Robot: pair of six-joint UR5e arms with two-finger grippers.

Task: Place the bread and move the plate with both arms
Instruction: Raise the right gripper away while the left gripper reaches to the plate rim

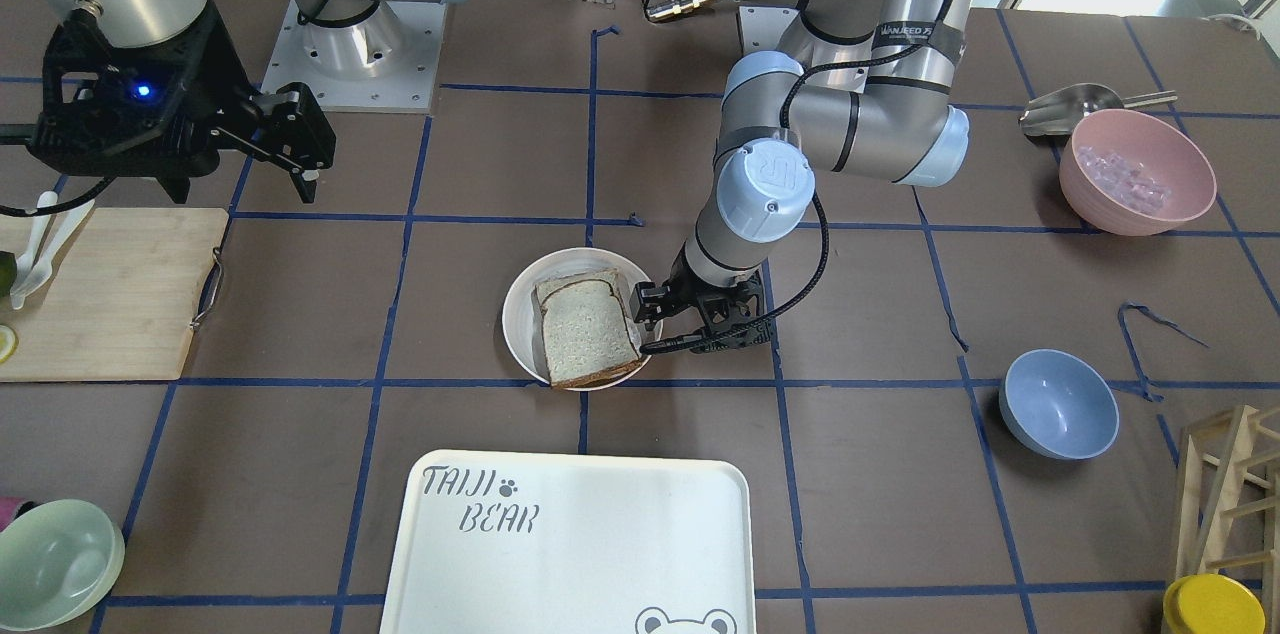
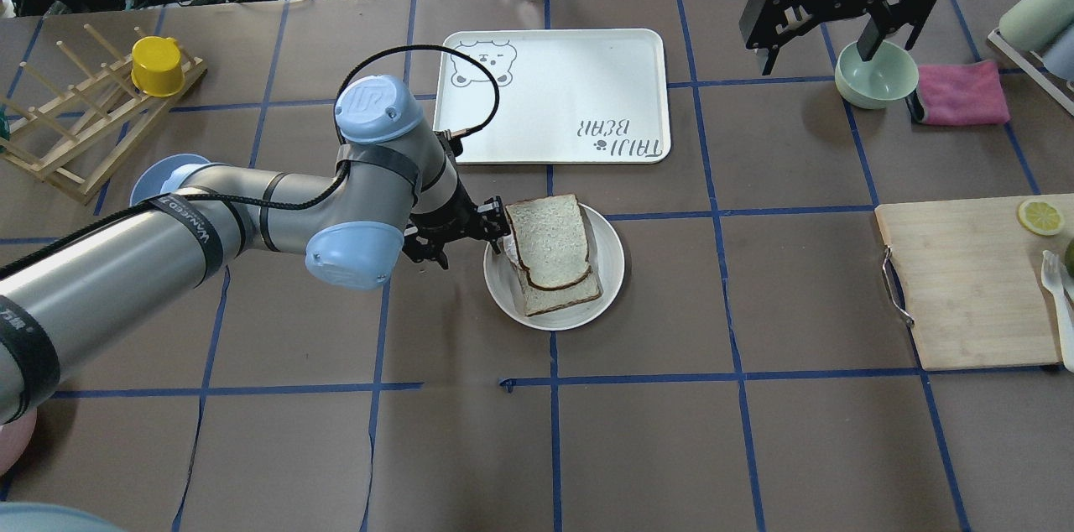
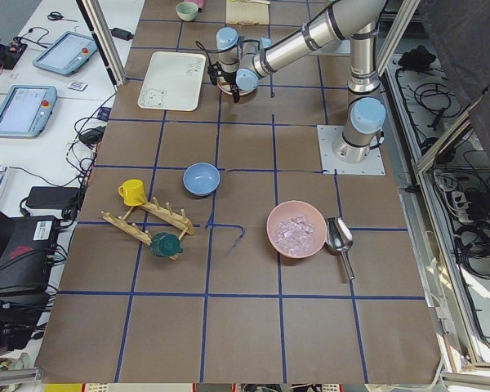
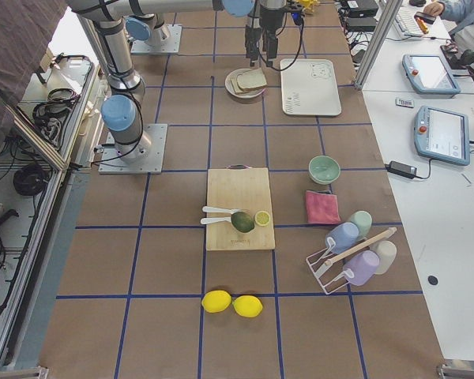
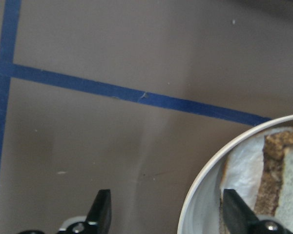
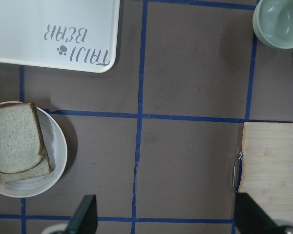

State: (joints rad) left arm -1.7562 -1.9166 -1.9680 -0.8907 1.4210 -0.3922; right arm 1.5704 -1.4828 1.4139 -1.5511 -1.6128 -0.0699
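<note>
Plate (image 2: 611, 276) mid-table, holding bread (image 2: 547, 240) stacked atop tanner slice (image 2: 570, 295). Left gripper (image 1: 648, 322) jaws open, straddling plate rim. Right gripper (image 2: 815, 49) jaws open, hovering near far right corner. Pink bowl (image 1: 1078, 186) holds clear cubes (image 1: 1132, 176).

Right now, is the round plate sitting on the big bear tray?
No, the plate rests on the brown table, apart from the tray, with bare table showing between them.
</note>
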